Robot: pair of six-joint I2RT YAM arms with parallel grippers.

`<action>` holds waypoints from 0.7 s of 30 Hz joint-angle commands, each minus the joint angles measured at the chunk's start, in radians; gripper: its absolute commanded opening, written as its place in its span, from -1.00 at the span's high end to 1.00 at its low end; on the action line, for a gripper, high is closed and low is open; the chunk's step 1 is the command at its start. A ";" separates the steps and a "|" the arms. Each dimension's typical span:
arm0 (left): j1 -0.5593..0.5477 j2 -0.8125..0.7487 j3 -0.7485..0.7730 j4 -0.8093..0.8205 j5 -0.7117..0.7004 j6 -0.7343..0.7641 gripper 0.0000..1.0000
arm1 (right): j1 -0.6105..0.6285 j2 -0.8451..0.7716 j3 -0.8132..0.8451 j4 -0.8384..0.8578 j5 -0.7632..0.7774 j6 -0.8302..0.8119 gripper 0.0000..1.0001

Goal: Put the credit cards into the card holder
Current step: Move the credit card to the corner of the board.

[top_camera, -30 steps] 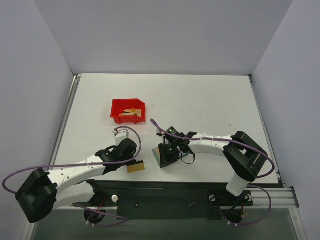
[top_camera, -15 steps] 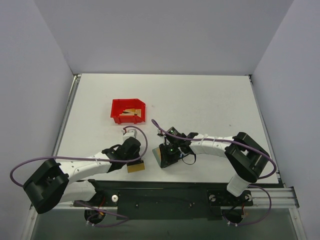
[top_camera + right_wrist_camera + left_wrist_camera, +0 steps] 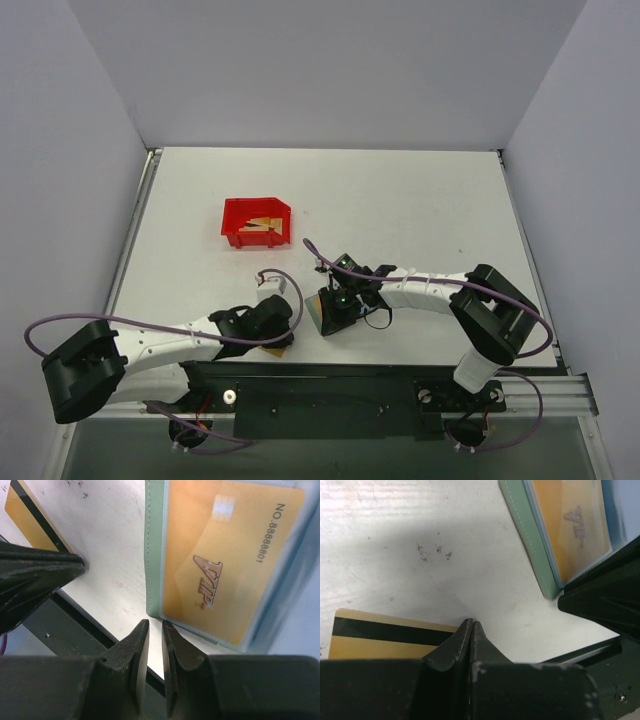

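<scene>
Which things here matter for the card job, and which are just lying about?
Job: card holder; VIP card inside it; loose striped card; cards in the red bin.
Lying about: the red bin itself.

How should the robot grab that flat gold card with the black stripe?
By a thin edge, probably. The gold card with the black stripe lies flat on the white table, so nothing can slip under it from above. It sits near the table's front edge, so sliding it partly over and pinching the overhang from the front looks best.
</scene>
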 commanded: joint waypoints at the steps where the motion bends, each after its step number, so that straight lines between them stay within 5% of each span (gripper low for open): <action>1: -0.046 -0.034 -0.047 -0.164 -0.006 -0.101 1.00 | -0.004 -0.045 0.000 -0.014 0.010 0.001 0.74; 10: -0.075 -0.212 -0.073 -0.296 -0.069 -0.186 1.00 | -0.004 -0.036 0.002 -0.012 0.009 -0.003 0.74; 21: -0.048 -0.303 0.085 -0.129 -0.160 0.039 1.00 | -0.006 -0.036 0.011 -0.014 0.010 -0.006 0.74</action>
